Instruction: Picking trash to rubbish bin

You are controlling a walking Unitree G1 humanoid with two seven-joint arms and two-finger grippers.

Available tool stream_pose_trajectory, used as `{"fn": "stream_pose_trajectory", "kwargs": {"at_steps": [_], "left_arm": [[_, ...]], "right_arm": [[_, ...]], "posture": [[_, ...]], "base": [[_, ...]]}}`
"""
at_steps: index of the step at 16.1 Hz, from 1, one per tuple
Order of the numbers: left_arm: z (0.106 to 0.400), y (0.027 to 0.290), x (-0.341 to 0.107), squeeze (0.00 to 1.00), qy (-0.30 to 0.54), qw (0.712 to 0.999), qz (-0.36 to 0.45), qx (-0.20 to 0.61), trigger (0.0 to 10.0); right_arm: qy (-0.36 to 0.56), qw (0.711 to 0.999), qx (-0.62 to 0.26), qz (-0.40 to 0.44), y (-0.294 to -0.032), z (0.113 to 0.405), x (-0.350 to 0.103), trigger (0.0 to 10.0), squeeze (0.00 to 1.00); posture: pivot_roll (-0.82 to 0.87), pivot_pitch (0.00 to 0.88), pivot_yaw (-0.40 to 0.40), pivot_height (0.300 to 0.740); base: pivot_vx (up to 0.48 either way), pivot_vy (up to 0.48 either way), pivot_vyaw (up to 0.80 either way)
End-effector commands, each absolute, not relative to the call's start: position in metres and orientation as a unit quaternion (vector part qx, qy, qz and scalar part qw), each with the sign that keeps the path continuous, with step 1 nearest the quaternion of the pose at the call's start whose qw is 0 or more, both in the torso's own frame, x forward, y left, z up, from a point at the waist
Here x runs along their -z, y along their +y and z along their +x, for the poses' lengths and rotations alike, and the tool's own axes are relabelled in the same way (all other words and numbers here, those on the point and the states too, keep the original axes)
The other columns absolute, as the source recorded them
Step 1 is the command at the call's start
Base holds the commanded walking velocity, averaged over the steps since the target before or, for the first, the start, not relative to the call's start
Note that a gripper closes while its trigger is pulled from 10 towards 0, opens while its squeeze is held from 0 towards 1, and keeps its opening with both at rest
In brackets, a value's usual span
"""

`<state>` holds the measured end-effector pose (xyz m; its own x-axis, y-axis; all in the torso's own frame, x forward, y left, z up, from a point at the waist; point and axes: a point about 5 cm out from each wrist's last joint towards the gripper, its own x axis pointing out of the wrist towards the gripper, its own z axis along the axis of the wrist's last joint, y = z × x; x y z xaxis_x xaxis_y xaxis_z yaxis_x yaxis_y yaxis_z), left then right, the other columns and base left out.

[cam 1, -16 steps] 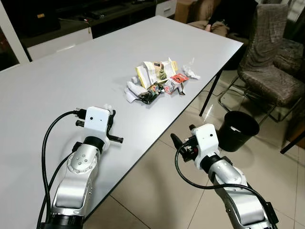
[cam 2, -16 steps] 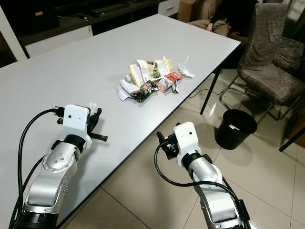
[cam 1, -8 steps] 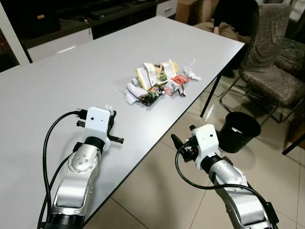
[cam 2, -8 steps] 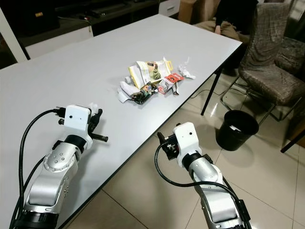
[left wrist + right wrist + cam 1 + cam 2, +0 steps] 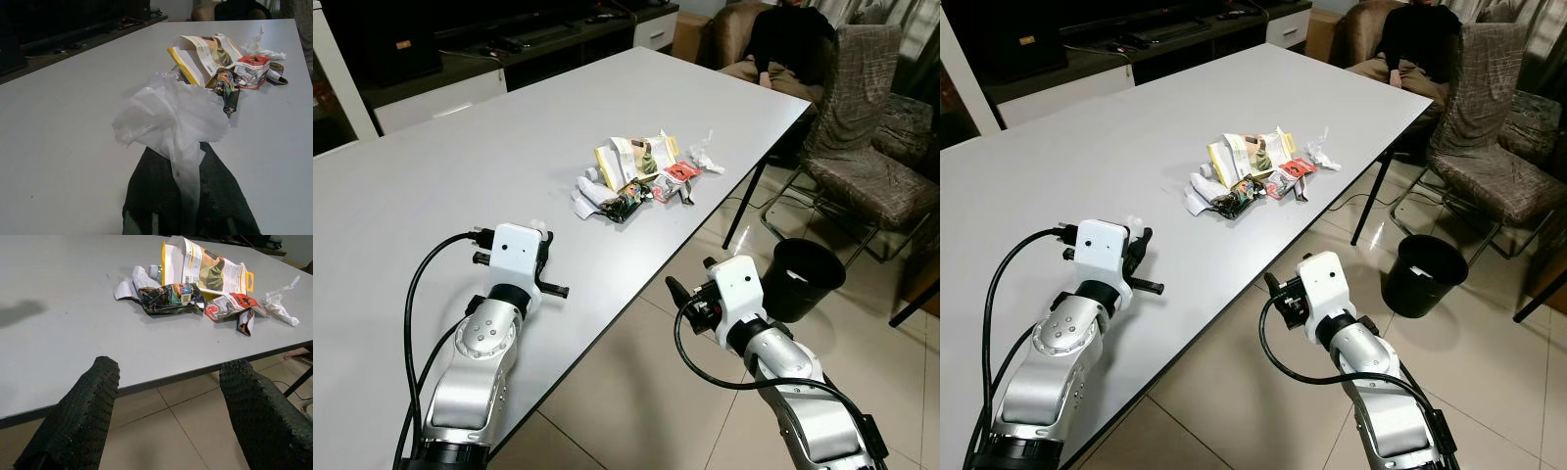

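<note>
Left gripper [image 5: 536, 227] over the near part of the grey table [image 5: 431, 157], fingers pinched tight on a crumpled white plastic scrap [image 5: 168, 115] — thin film, weightless by the look of it, soft and floppy, likely to slip or flutter unless held low on the bunched neck, which is where it's held now. Translucent white, ragged edges, flared above the black fingers.

Further along the table, near its right edge, sits the trash pile [image 5: 641, 176]: a flattened yellow-and-white carton [image 5: 203, 269], a dark crushed snack wrapper [image 5: 171, 296], a small red-and-white packet [image 5: 230, 306], white paper bits, a clear plastic twist [image 5: 279, 306] at the far end. All light, crinkly stuff — probably best taken by a folded edge, one piece at a time.

Right gripper [image 5: 685, 304] off the table edge above the tiled floor, fingers spread wide, holding nothing. Black rubbish bin [image 5: 808, 279] on the floor to the right, beside the table leg, well apart from the pile.
</note>
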<state>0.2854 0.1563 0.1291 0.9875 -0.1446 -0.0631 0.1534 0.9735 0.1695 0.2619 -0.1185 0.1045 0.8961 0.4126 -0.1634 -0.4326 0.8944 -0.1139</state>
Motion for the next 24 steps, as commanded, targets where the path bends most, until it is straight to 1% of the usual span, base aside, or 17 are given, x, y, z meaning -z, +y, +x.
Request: {"fn": "stream_pose_trajectory", "kwargs": {"at_steps": [1, 8, 15, 24], "left_arm": [[0.2836, 0.1530, -0.1322, 0.00, 0.017, 0.993, 0.085, 0.080, 10.0], [0.2859, 0.1498, -0.1348, 0.00, 0.012, 0.992, 0.088, 0.091, 10.0], [0.2852, 0.1496, -0.1335, 0.00, 0.014, 0.992, 0.089, 0.092, 10.0], [0.2827, 0.1585, -0.1332, 0.00, 0.019, 0.993, 0.092, 0.073, 10.0]], "right_arm": [[0.072, 0.972, -0.211, -0.070, -0.1227, 0.2644, -0.1039, 10.0, 0.00], [0.072, 0.972, -0.215, -0.068, -0.1183, 0.2625, -0.1023, 10.0, 0.00], [0.074, 0.972, -0.212, -0.069, -0.1199, 0.2623, -0.1011, 10.0, 0.00], [0.075, 0.973, -0.208, -0.059, -0.1179, 0.2624, -0.1010, 10.0, 0.00]], "posture": [[-0.11, 0.000, -0.059, 0.740], [-0.11, 0.000, -0.053, 0.740], [-0.11, 0.000, -0.053, 0.740], [-0.10, 0.000, -0.051, 0.740]], "base": [[0.394, 0.000, 0.00], [0.418, 0.000, 0.00], [0.426, 0.000, 0.00], [0.000, 0.000, 0.00]]}}
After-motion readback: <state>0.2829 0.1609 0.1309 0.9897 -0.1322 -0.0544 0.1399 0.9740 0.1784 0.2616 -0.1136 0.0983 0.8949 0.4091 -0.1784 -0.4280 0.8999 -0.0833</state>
